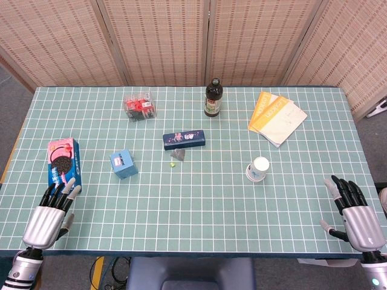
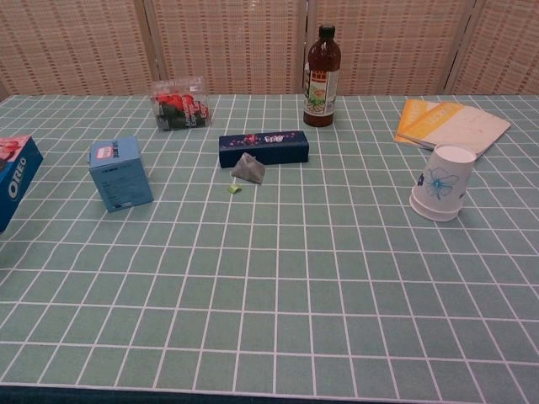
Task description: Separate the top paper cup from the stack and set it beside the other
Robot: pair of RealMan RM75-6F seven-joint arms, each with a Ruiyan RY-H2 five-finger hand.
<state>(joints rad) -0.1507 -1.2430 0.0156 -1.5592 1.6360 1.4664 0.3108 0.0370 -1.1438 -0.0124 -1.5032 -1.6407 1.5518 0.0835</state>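
Note:
The stack of white paper cups (image 1: 258, 169) stands upside down on the table's right half, with a blue flower print showing on its side (image 2: 440, 183). My left hand (image 1: 51, 211) hovers at the front left edge, fingers spread, holding nothing. My right hand (image 1: 354, 211) hovers at the front right edge, fingers apart and empty, well to the right of and nearer than the cups. Neither hand appears in the chest view.
An Oreo box (image 1: 62, 160) lies just beyond my left hand. A small blue box (image 1: 123, 164), a dark blue flat box (image 1: 184, 139), a grey tea bag (image 2: 248, 168), a clear packet (image 1: 139, 106), a dark bottle (image 1: 213, 98) and orange booklets (image 1: 276, 117) stand further back.

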